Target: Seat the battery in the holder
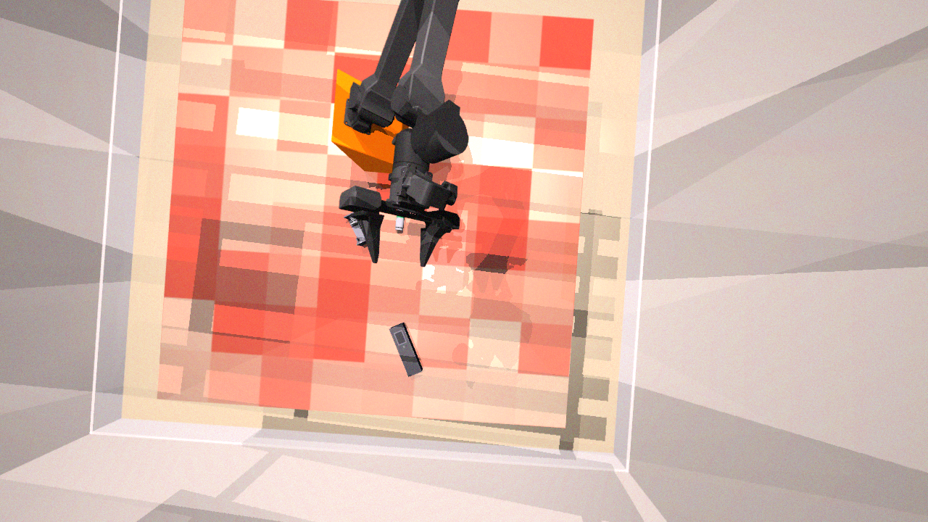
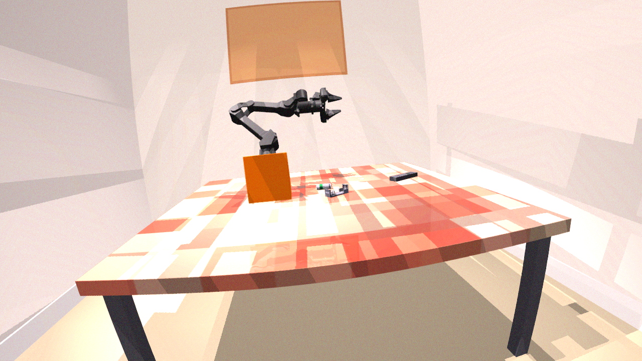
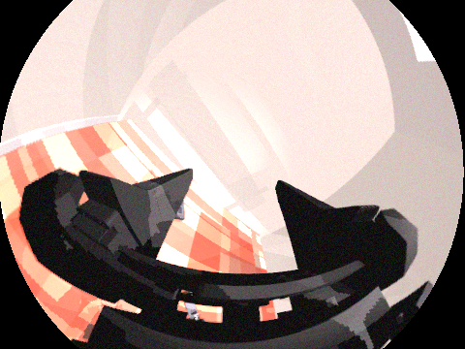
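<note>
The battery (image 1: 399,224) (image 2: 323,186), white with a green band, lies on its side on the table, outside the holder and apart from it. The holder (image 1: 357,231) (image 2: 328,193) is a small grey cradle with raised ends, standing open side up. In the top view a finger covers part of the holder, and the gripper body covers one end of the battery. My gripper (image 1: 399,263) (image 2: 340,104) (image 3: 235,178) is open and empty, high above the table and pointing roughly level. Which battery end is the terminal is too small to tell.
A dark grey oblong block (image 1: 405,350) (image 2: 403,176) lies on the table, away from the battery and holder. An orange box (image 1: 363,143) (image 2: 268,178) stands under the arm's base. The checked red and cream table (image 2: 394,242) has patchy light and shadows.
</note>
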{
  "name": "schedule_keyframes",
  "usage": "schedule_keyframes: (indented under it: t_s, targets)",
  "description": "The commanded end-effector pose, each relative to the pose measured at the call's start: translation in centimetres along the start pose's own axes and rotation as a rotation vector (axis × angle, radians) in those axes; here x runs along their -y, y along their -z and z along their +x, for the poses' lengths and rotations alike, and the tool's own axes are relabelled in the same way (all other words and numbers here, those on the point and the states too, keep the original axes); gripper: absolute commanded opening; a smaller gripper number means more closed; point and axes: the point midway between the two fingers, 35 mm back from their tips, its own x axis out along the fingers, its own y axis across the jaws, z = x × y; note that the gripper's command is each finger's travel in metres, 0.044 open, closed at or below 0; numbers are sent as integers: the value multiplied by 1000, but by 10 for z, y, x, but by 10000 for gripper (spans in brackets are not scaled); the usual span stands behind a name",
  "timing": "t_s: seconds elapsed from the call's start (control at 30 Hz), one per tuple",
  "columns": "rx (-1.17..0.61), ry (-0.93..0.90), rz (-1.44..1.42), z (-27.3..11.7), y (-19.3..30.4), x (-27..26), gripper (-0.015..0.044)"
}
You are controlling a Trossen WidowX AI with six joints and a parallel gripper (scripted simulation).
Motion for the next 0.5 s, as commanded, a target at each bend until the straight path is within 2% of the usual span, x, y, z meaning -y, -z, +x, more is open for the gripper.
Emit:
schedule_keyframes:
  t_s: [0.0,0.17,0.3,0.47]
  targets:
    - [-16,-8,1,2,4,-1,374]
    - [-400,-196,48,20,102,-32,242]
    - [-695,-328,129,9,171,-55,242]
    - [-1119,-485,319,-35,250,-85,242]
